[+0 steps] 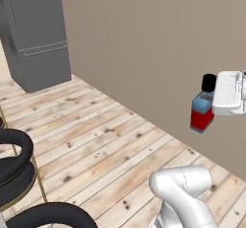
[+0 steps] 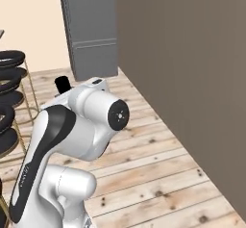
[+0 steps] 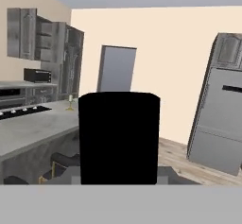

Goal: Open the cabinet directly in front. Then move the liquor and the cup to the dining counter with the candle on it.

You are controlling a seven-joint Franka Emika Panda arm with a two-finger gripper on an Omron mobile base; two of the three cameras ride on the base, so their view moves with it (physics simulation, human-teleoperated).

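My gripper (image 1: 208, 98) is shut on the liquor (image 1: 202, 112), a squarish bottle with a blue top, red lower label and black cap, held in the air beside a brown wall. In the right base view its black cap (image 2: 61, 83) peeks out behind the arm. In the hand view the cap (image 3: 118, 138) blocks the middle. Beyond it on the left stretches the dining counter (image 3: 33, 128) with its black cooktop (image 3: 23, 112) and the candle (image 3: 71, 102) on a gold holder. Dark grey wall cabinets (image 3: 21, 33) hang above, one showing shelves. The cup is out of view.
A grey fridge (image 1: 36, 34) stands at the wall's far end, as the right base view (image 2: 91, 30) and hand view (image 3: 222, 119) also show. Black round stools (image 1: 14, 150) on gold legs sit at the left. The brown wall (image 1: 144, 54) runs close on the right. Wooden floor lies between.
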